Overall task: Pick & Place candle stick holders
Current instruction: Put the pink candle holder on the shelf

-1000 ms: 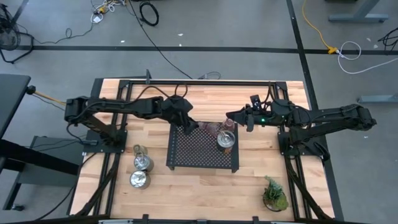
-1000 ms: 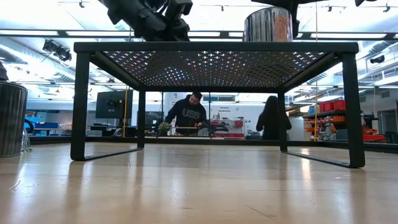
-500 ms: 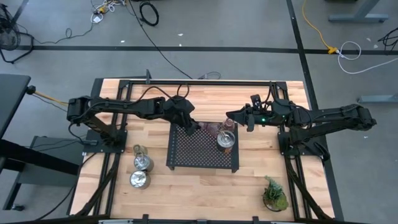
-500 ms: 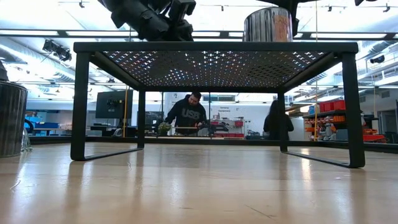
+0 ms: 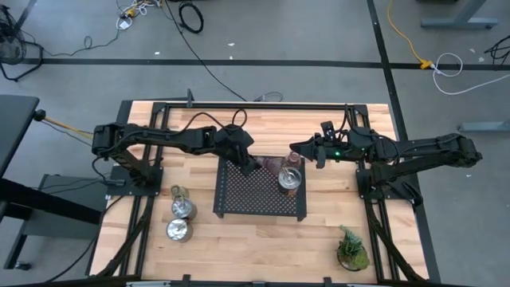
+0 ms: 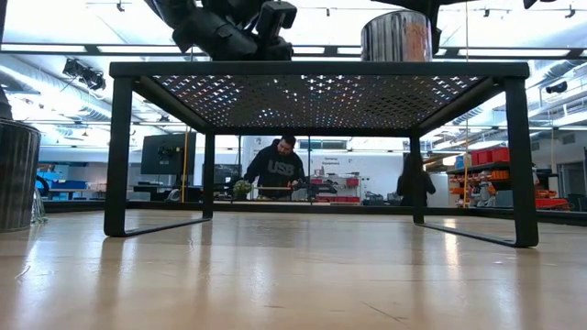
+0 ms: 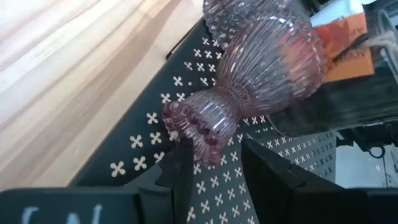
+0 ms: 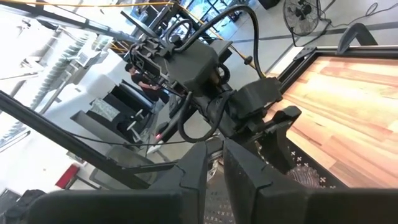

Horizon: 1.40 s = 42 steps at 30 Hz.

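A pink ribbed glass holder (image 7: 261, 62) lies on its side on the black perforated tray (image 5: 259, 195), near the tray's far edge (image 5: 271, 167). My left gripper (image 7: 211, 155) is open, level with the tray top, with its fingers on either side of the holder's frilled narrow end. A silver holder (image 5: 291, 180) stands on the tray's far right part and shows in the low view (image 6: 396, 37). A reddish glass one (image 5: 292, 159) stands just beyond it. My right gripper (image 5: 296, 149) hovers shut above these. Two silver holders (image 5: 182, 206) (image 5: 178, 230) stand on the table left of the tray. My left gripper has the pink holder's frilled narrow end (image 7: 196, 124) between its fingertips, coming slanted downward from the table's left. One finger (image 7: 181, 163) stands right at the frill, the other a little apart. I cannot tell whether either touches it. The holder lies on the tray.
A small green potted plant (image 5: 351, 249) stands at the table's near right. The tray stands on legs (image 6: 116, 156), with open room under it. People show in the room far behind the table (image 6: 275, 170).
My left gripper has moved a little toward the table's right edge, along the tray's far edge, up to the pink holder's narrow end. The holders have stayed where they were.
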### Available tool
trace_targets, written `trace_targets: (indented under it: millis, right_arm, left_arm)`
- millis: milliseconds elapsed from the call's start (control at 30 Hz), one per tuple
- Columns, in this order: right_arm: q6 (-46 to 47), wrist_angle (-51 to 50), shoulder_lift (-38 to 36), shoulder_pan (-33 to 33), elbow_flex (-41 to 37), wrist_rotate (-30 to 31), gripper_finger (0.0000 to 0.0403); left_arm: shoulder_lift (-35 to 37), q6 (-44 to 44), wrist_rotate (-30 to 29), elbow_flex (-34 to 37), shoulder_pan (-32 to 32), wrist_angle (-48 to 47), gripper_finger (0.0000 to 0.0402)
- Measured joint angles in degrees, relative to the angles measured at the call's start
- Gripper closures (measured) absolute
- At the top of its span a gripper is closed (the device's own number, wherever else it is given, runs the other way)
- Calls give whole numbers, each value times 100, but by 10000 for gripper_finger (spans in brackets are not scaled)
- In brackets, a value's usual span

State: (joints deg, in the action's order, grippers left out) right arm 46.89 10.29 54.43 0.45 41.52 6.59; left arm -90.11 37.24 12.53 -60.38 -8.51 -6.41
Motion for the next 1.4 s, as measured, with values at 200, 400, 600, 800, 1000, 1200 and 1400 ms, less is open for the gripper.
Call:
trace_targets:
  millis: [200, 400, 600, 800, 1000, 1200, 1400]
  right_arm:
    - [0, -14, 0, 2, 0, -4, 351]
    - [-2, -18, 0, 2, 0, -7, 351]
    - [-6, -36, 0, 2, 0, -5, 351]
    - [-17, -73, 0, 2, 0, -11, 351]
    - [-15, -101, 0, 2, 0, -13, 351]
    - [-1, -112, 0, 2, 0, -13, 351]
    - [-2, -154, 2, 2, 0, -9, 351]
  left_arm:
    - [0, -40, -35, 0, -7, 52, 302]
    - [0, -86, -51, 0, -5, 58, 382]
    - [0, -93, 51, 0, 1, 37, 380]
    - [0, -99, 237, 0, 8, 21, 389]
    - [33, -99, 448, 0, 4, -13, 388]
    - [255, -237, 386, 0, -39, -310, 389]
    - [662, -392, 247, 0, -128, -971, 389]
